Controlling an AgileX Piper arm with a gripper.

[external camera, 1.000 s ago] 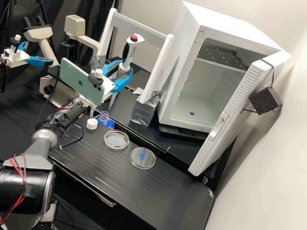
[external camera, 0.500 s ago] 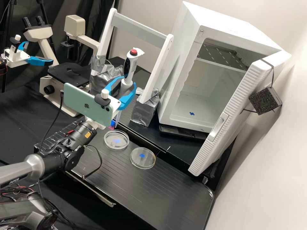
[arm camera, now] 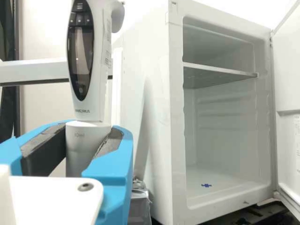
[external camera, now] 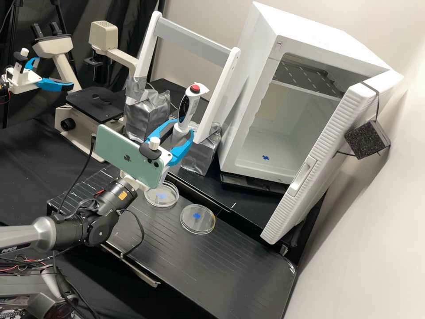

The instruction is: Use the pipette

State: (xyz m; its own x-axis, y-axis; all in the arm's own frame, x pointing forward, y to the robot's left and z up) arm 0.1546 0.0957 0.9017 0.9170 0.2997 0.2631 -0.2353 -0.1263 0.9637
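My gripper [external camera: 180, 135] is shut on the pipette [external camera: 187, 107], a white upright tool with a red top button and dark display, leaning slightly. It hangs over the bench's rear part, above the first petri dish [external camera: 171, 203], with its lower end hidden by the phone. Nearer the front right lies a second petri dish [external camera: 198, 226] with a blue mark under it. In the wrist view the gripper [arm camera: 90, 145] has dark pads on both sides of the pipette [arm camera: 99, 61], at its neck just below the handle.
A white frame [external camera: 195, 37] with taped feet stands behind the pipette. The white incubator [external camera: 248, 88] at the right has its door [external camera: 327, 155] open. A microscope [external camera: 90, 106] stands at the back left; a second arm's gripper [external camera: 48, 83] is at the far left.
My gripper and the pipette have moved right and lower, toward the front. The phone and wrist now cover the spot where the small bottle and white cap showed. The dishes stayed put.
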